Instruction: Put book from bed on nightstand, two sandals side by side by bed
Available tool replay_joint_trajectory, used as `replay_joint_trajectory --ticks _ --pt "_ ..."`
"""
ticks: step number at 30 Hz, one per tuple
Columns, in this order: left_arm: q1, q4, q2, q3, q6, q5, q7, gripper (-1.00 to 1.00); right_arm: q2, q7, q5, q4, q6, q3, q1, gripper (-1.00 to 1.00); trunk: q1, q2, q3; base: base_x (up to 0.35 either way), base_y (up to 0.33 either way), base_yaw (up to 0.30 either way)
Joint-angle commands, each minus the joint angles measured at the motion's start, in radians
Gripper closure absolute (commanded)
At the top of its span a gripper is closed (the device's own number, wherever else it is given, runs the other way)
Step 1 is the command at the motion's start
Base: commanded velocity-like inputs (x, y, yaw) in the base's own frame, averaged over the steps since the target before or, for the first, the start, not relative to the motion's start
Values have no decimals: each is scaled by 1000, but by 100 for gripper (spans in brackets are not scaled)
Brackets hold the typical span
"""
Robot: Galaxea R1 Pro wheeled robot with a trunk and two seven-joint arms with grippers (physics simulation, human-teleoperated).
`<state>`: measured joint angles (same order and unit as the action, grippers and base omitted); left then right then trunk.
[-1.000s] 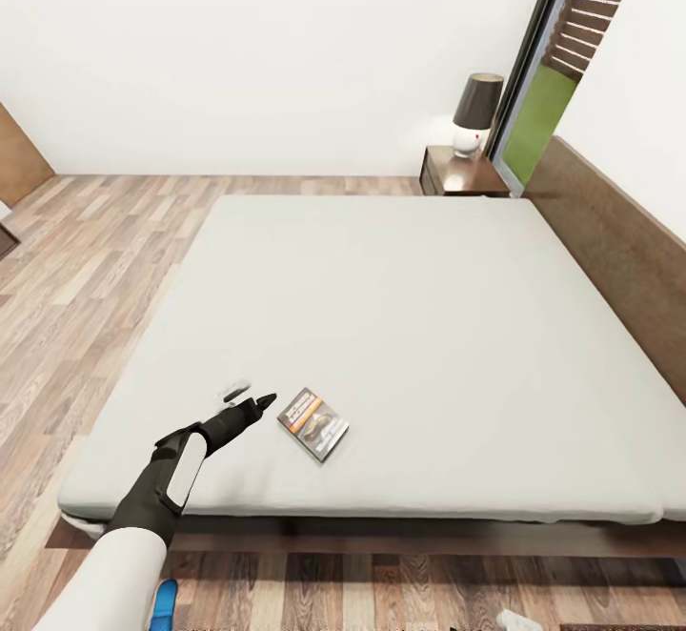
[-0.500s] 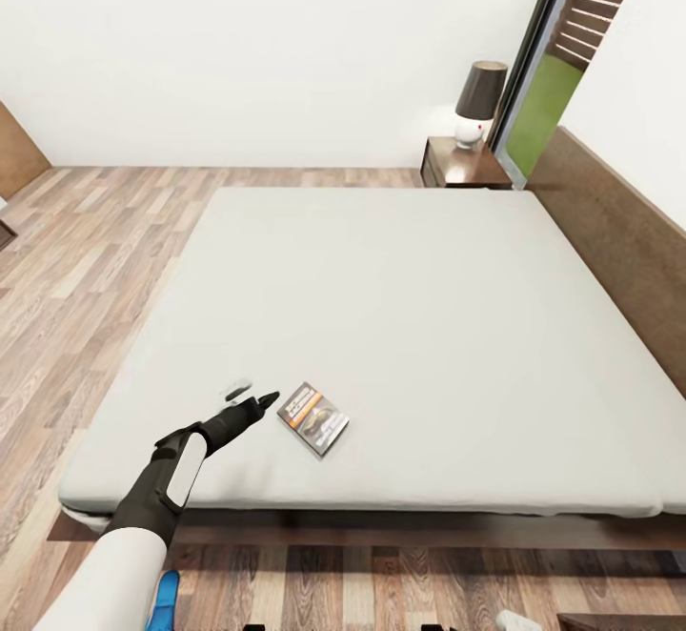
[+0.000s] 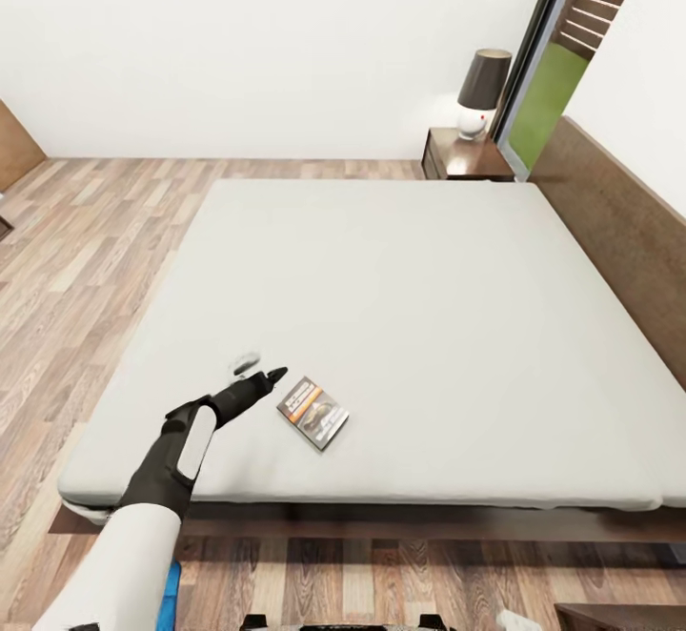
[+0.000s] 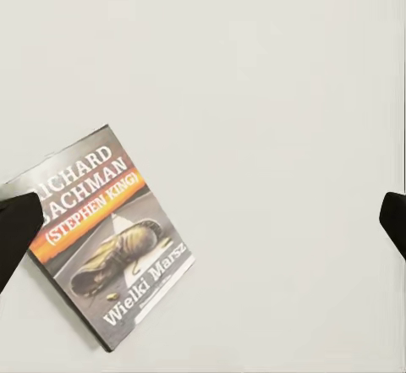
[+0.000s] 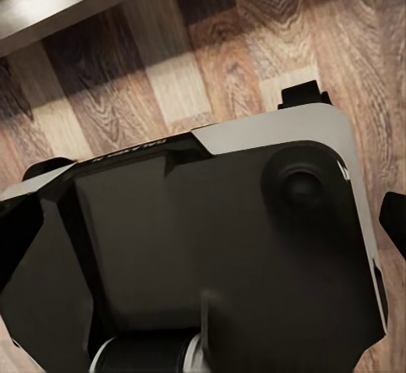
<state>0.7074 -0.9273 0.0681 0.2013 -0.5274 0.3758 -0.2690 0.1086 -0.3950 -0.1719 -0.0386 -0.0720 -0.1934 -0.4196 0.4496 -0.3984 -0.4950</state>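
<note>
Head view: brown wood-plank floor (image 3: 86,259) around large low bed with pale grey-white mattress (image 3: 400,307), dark wooden headboard (image 3: 619,221) along right side. Low dark brown nightstand (image 3: 467,156) at far right corner, carrying dark-shaded lamp with white base (image 3: 481,92). Thin dark paperback with orange band, "Richard Bachman" lettering (image 3: 312,412) (image 4: 106,233), flat on mattress near front edge. Left claw (image 3: 259,374) just left of book, above mattress, wide open, holding nothing. Bright blue sandal (image 3: 171,593) on floor by near bed edge. Right claw (image 5: 203,221): fingertips at frame edges, wide apart, empty, over robot's dark base.
</note>
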Motion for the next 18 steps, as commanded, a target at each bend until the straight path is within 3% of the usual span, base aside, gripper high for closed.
replay_joint_trajectory --ticks 1,5,7,10,13,15,18 --pt "26 -4 10 5 -30 5 34 -100 0 -5 -8 2 -2 -1 -1 -100 0 -2 -3 0 0 0" --pt "89 -8 43 5 -64 17 143 -100 0 -5 -8 2 -3 -1 -1 -100 0 -2 -9 0 0 0" --pt "100 -10 53 5 -70 58 165 -100 0 -5 -8 2 -3 -1 -1 -100 0 -2 -13 0 0 0" --pt "106 -11 57 4 -75 154 176 -100 0 -5 -8 2 -3 -1 -1 -100 0 -2 -17 0 0 0" --pt "103 -11 56 4 -77 214 179 -100 0 -5 -8 2 -3 -1 -1 -100 0 -2 -22 0 0 0" --pt "97 -10 55 4 -77 241 181 -100 0 -5 -8 2 -3 -1 -1 -100 0 -2 -25 0 0 0" --pt "93 -7 55 4 -76 254 182 -100 0 -5 -7 2 -3 -1 -1 -100 0 -2 -30 0 0 0"
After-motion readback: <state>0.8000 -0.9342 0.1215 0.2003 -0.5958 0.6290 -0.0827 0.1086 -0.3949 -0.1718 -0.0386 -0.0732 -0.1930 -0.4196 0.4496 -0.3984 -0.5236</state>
